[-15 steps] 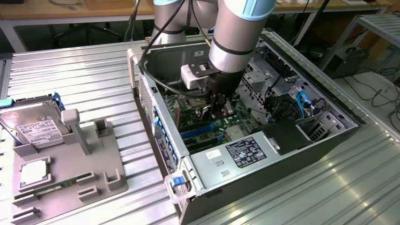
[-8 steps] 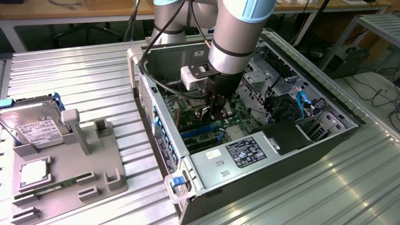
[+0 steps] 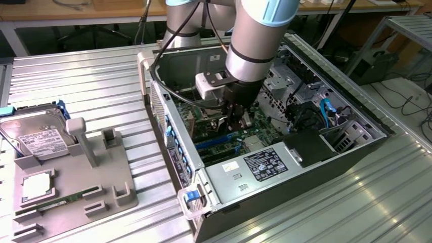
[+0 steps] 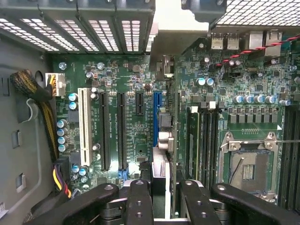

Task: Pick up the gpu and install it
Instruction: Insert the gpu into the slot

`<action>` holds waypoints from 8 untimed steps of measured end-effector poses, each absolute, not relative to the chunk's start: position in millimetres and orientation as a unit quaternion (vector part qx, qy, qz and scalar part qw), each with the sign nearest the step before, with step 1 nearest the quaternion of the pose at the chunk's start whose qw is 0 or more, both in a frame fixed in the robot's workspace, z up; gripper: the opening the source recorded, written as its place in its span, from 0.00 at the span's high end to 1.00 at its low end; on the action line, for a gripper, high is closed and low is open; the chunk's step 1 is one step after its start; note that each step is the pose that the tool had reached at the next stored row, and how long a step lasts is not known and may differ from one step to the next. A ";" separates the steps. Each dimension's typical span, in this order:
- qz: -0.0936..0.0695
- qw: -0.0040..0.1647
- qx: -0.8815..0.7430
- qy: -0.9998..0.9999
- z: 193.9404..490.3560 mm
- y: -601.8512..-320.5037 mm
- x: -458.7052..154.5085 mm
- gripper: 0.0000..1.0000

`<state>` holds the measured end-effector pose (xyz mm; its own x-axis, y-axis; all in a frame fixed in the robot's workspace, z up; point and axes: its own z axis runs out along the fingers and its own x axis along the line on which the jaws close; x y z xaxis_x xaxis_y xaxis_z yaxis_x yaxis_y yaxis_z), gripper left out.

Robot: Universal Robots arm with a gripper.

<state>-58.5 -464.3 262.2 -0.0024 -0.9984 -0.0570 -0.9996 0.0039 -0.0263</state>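
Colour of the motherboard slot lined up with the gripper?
Blue. The long narrow plastic expansion slot shows best in the wrist view.

The desk (image 3: pixel 88 76) is a silvery metal surface made of long, parallel ribbed slats. Two things sit directly on it. A flat grey fixture plate (image 3: pixel 101 174) lies toward the exterior view's left. Just beside it, toward the exterior view's right, an open computer case (image 3: pixel 284 212) lies on its side, interior facing up.
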 end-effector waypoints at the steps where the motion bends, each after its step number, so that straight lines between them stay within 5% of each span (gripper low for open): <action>1: 0.011 0.029 -0.706 0.708 262.0 -464.4 -60.0 0.72; 8: 0.011 0.029 -0.706 0.708 259.0 -464.7 -65.7 0.72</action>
